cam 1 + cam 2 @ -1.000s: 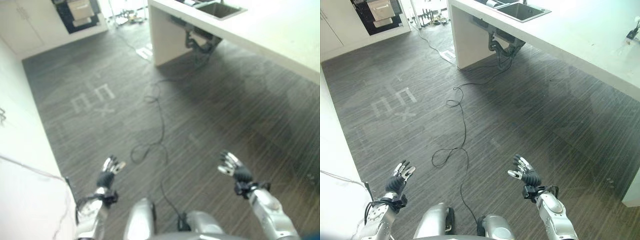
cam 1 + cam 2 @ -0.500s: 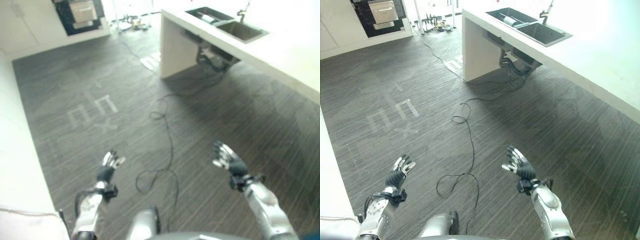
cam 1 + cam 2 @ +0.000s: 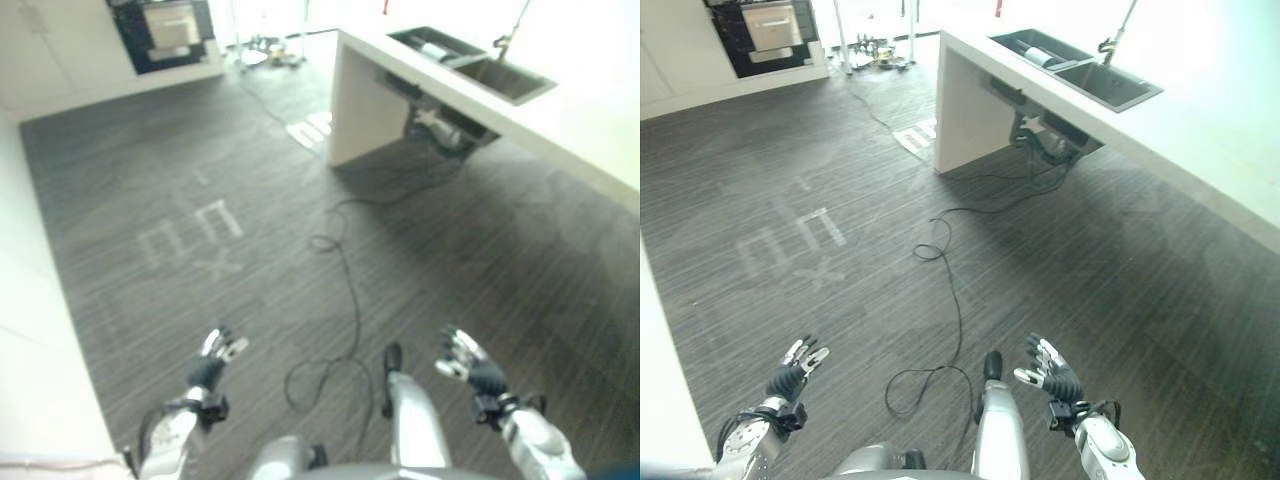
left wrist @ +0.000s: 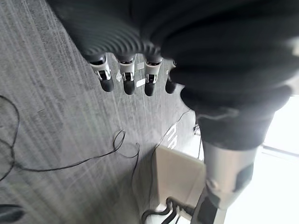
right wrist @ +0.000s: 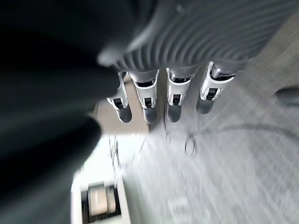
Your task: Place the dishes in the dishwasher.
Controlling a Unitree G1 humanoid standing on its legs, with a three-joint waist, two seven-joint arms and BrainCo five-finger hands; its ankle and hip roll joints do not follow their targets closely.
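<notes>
1. Both hands are empty. The left robot hand point(image 3: 792, 375) hangs over the floor point(image 3: 840, 150) with its fingers straight and relaxed, and the right robot hand point(image 3: 1050, 372) does the same with its fingers loosely spread. Nothing has been picked up, so the task looks to be at its very start.

2. The dishes cannot be made out clearly. A pale item lies in the far basin of the sink point(image 3: 1080, 68), which is set into the white bench point(image 3: 1200, 130); it may be a dish, but I cannot tell for sure. The sink is well away from both hands.

3. A dark appliance point(image 3: 765, 30) with a pale front panel stands against the wall far from the sink, across the open floor. It may be the dishwasher, though that is a guess. If it is, every dish must be carried the whole way from the sink, and a weak hold could drop one on the hard floor.

4. A loose cable point(image 3: 950, 270) runs from under the sink across the floor towards the robot. Walking to the sink means crossing it, so snagging or tripping is a real risk.

5. The bench edge beside the sink juts out; a careless approach could knock an arm against it before a hand reaches the basin.
</notes>
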